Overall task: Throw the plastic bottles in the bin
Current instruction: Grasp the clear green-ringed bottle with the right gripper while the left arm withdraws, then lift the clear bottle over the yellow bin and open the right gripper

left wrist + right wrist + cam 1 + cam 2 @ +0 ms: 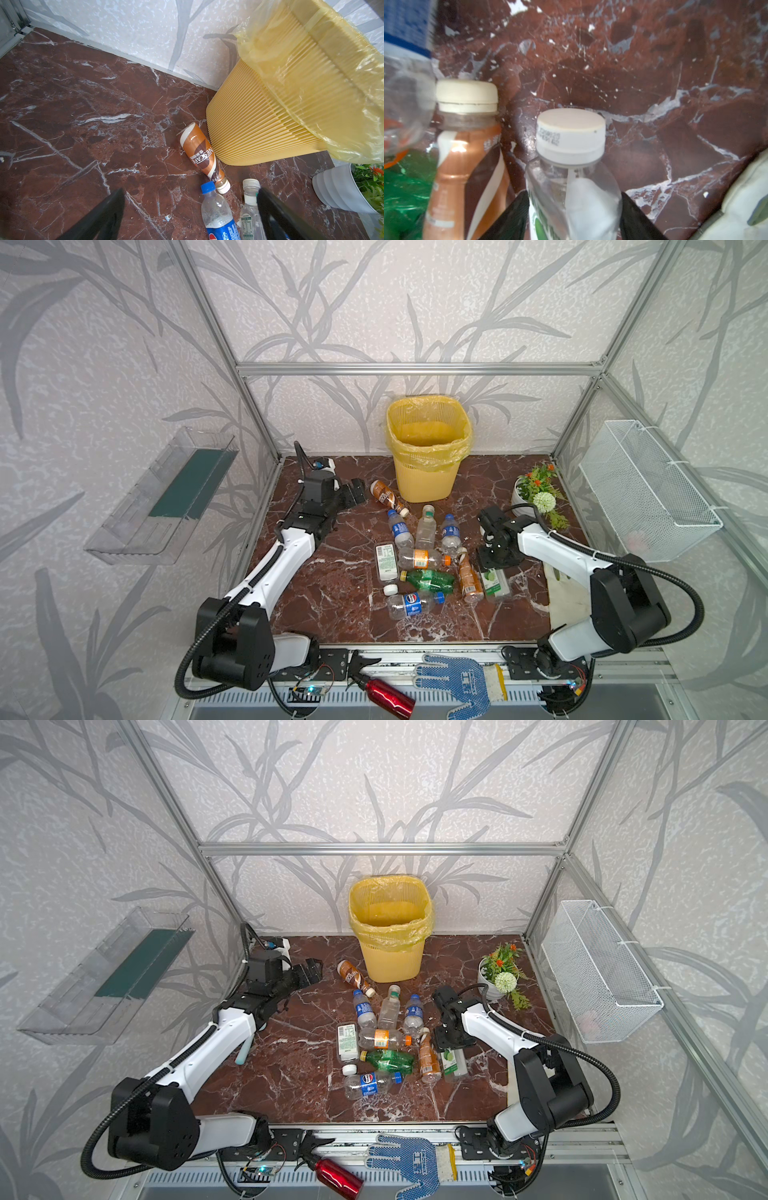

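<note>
White-capped clear bottle [571, 178] up close, right gripper [574, 194] clamped on both its sides, top views hide that grip, left gripper [191, 191] wide open by coffee bottle [199, 153], bin [424, 485] at back wall, bottles [419, 556] lying before it

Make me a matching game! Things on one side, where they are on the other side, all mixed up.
Things:
1. green bottle
2. red metal bottle
3. white wire basket
4. yellow bin

Places:
A. hanging on the right-hand wall
B. standing against the back wall
C. lying in the bottle pile
D. lying beside the blue glove

Pairs: 1-C, 2-D, 3-A, 4-B
</note>
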Controlling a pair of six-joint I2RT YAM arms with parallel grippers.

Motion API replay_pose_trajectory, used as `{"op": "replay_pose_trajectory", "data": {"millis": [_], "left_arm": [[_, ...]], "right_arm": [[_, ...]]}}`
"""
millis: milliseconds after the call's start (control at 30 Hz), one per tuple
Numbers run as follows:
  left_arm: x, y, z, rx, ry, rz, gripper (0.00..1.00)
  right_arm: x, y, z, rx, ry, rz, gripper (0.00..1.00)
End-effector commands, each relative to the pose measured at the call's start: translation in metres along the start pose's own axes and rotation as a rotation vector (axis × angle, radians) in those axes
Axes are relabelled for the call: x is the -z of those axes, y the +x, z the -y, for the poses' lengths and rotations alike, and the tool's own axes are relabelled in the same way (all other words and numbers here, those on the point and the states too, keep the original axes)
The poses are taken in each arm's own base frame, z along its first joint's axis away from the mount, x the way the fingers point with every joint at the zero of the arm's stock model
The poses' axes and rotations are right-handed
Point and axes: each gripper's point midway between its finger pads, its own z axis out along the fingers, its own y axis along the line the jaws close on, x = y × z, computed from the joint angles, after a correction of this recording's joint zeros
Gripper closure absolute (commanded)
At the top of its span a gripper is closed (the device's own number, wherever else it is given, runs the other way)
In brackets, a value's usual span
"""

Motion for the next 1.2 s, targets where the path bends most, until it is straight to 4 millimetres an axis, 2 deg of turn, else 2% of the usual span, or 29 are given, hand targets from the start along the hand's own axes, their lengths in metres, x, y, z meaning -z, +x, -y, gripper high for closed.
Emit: {"op": "replay_pose_trajectory", "data": {"millis": [0,333,533,767,867,933,967,1033,1133,1167], "left_arm": [[-0.002,0.005,-0.006,0.02,-0.016,-0.025,0.01],[-0.004,0.012,-0.015,0.037,-0.043,-0.044,0.01],[-0.003,0.015,-0.022,0.049,-0.061,-0.048,0.01],[-0.003,0.018,-0.027,0.058,-0.076,-0.052,0.01],[-0.005,0.019,-0.029,0.06,-0.077,-0.059,0.01],[-0.009,0.022,-0.031,0.061,-0.087,-0.071,0.01],[-0.011,0.024,-0.034,0.065,-0.096,-0.079,0.01],[-0.017,0.03,-0.037,0.071,-0.109,-0.116,0.01],[-0.026,0.037,-0.041,0.081,-0.125,-0.162,0.01],[-0.028,0.039,-0.042,0.082,-0.126,-0.17,0.01]], "right_arm": [[-0.003,-0.007,0.0,-0.001,0.012,-0.005,0.49],[0.008,-0.062,0.006,-0.006,-0.019,0.087,0.6],[0.014,-0.084,0.013,0.008,0.003,0.114,0.64],[0.045,-0.106,0.015,0.004,0.0,0.219,0.69],[0.083,-0.124,0.017,-0.006,-0.004,0.341,0.69],[0.13,-0.142,0.02,-0.015,-0.005,0.48,0.69],[0.155,-0.151,0.023,-0.021,-0.004,0.56,0.69],[0.219,-0.171,0.028,0.006,0.003,0.785,0.69],[0.316,-0.18,0.043,-0.024,-0.004,1.054,0.69],[0.343,-0.182,0.046,-0.027,-0.005,1.113,0.69]]}}
